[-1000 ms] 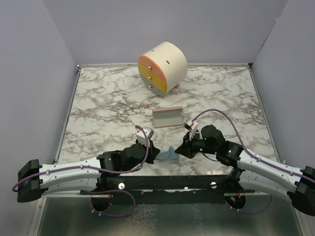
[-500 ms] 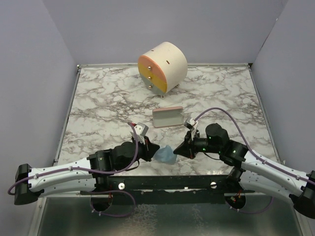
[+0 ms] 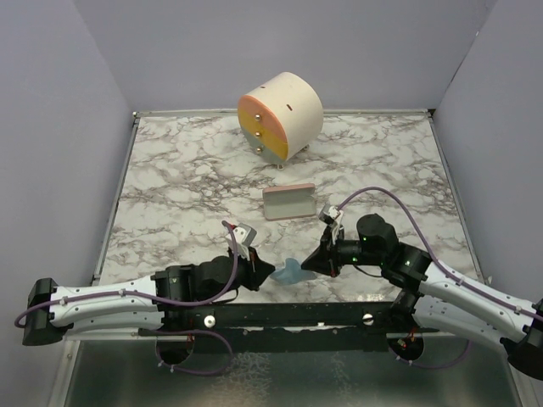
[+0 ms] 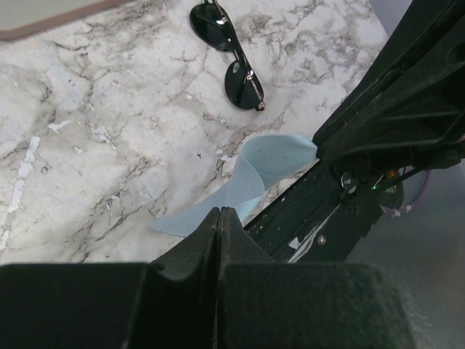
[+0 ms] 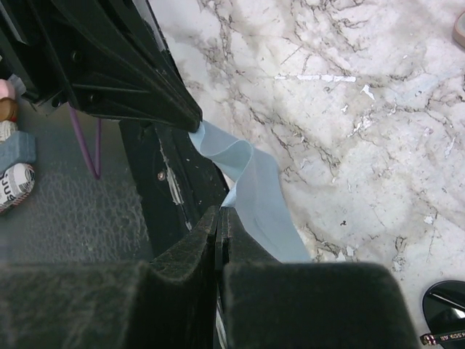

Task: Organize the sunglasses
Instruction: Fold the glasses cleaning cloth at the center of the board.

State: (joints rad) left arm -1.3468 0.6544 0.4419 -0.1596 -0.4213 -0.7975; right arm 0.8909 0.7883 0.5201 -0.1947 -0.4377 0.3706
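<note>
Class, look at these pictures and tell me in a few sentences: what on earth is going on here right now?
Both arms are handling the light blue cloth at the near edge of the marble table. The left tool and the right tool are each shut on one end of it, so it curls between them. The sunglasses lie untouched on the table beyond the cloth, and the pink case lies farther back.

**Barely any text on show**

Right wrist cam is picking up dark letters, approx. "su", on a white object [image 5: 14, 185] at the frame's left edge, with the rest getting cut off. The sunglasses [image 5: 449, 305] temple is showing tiny pale lettering, too small to read.
</note>
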